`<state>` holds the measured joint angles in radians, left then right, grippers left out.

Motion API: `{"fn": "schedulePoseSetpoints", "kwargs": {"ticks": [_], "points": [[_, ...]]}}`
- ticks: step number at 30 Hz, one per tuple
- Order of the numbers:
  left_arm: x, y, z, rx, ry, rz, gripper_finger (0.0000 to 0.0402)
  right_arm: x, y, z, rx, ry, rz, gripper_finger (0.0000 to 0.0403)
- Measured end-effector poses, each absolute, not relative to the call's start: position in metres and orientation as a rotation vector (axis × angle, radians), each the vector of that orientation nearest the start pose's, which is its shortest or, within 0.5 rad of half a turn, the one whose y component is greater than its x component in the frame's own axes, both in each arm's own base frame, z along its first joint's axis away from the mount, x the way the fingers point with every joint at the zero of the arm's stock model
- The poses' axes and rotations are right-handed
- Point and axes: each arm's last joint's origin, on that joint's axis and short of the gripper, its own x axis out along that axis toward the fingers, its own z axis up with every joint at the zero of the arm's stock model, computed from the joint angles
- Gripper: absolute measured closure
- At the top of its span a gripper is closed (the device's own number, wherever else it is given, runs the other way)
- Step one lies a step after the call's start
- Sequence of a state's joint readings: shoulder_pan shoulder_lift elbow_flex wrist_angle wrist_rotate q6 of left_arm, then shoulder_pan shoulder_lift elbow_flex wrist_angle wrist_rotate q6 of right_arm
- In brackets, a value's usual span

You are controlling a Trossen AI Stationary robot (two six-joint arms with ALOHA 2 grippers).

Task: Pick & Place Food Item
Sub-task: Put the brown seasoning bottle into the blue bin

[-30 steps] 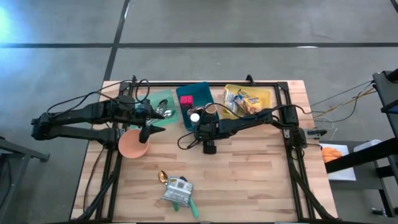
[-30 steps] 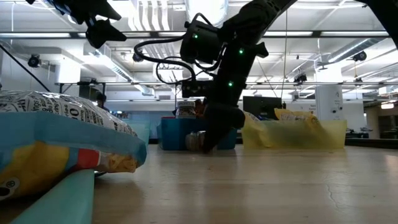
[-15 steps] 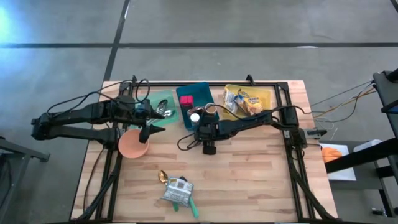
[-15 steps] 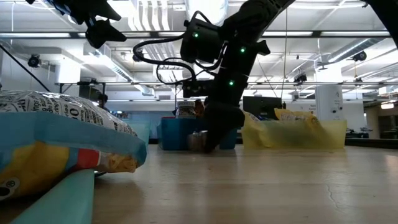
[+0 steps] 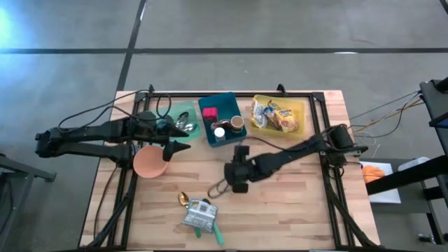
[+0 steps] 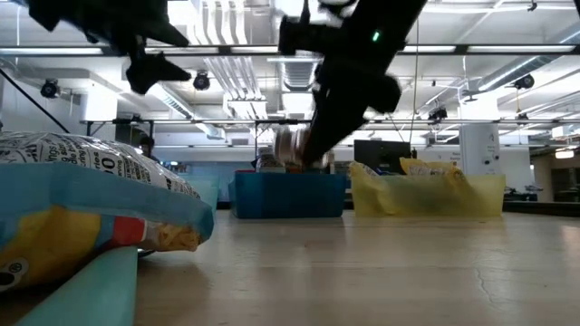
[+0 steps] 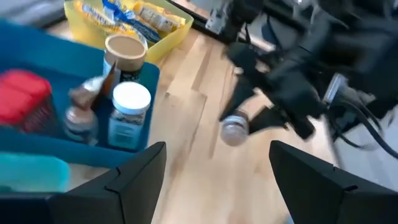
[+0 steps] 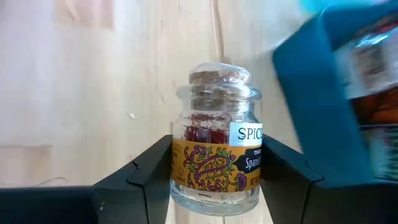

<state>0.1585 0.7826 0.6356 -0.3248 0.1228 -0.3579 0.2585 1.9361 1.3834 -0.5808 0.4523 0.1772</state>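
— At the counter's [image 5: 294, 203] near edge? One snack bag [image 5: 197, 215], one gold spoon [image 5: 183, 199], one green-handled tool [image 5: 215, 232].
— And mid-counter? Right gripper [image 5: 229, 186], lifted clear of the wood, clamped on one cork-stoppered spice jar [image 8: 216, 144].
— Left of that? One salmon bowl [image 5: 149, 162], left gripper [image 5: 180, 148] poised just beside it, fingers spread, empty.
— Far side? Three bins in a row: green [image 5: 179, 120] with cutlery, blue [image 5: 220, 119] with jars and a red box, yellow [image 5: 278, 115] with packets.
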Motion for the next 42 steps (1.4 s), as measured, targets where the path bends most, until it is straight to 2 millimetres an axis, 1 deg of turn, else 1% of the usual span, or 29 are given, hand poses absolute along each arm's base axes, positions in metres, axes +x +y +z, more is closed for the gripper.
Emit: {"fn": "schedulePoseSetpoints", "kwargs": {"ticks": [2,4,6,7,10,13,17,21,25,32,36,42], "points": [[0.171,0.024,0.259,-0.535,0.416,0.139,0.0113,0.379,0.103,0.195,-0.283,0.991,-0.293,0.0214],[0.173,0.024,0.248,-0.694,0.359,0.158,0.0113,0.374,0.115,0.203,-0.333,0.939,-0.329,0.0214],[0.174,0.024,0.239,-0.837,0.291,0.162,0.0113,0.370,0.124,0.211,-0.369,0.878,-0.364,0.0214],[0.175,0.024,0.236,-0.880,0.249,0.152,0.0113,0.369,0.128,0.213,-0.383,0.856,-0.379,0.0214],[0.175,0.024,0.230,-0.993,0.160,0.126,0.0113,0.368,0.132,0.216,-0.407,0.827,-0.400,0.0214],[0.174,0.024,0.225,-1.095,0.140,0.119,0.0113,0.370,0.131,0.218,-0.403,0.819,-0.407,0.0214],[0.175,0.023,0.227,-1.106,0.157,0.114,0.0113,0.376,0.128,0.222,-0.430,0.786,-0.418,0.0214],[0.181,0.021,0.230,-1.105,0.174,0.105,0.0113,0.383,0.123,0.226,-0.458,0.744,-0.409,0.0214],[0.195,0.018,0.229,-1.095,0.232,0.106,0.0113,0.389,0.113,0.228,-0.472,0.731,-0.422,0.0214],[0.228,0.013,0.222,-1.051,0.352,0.113,0.0113,0.394,0.098,0.230,-0.464,0.725,-0.449,0.0214],[0.245,0.011,0.220,-1.043,0.392,0.115,0.0113,0.396,0.096,0.230,-0.467,0.723,-0.448,0.0214],[0.264,0.004,0.229,-1.013,0.404,0.060,0.0113,0.396,0.097,0.230,-0.472,0.723,-0.443,0.0214]]}}
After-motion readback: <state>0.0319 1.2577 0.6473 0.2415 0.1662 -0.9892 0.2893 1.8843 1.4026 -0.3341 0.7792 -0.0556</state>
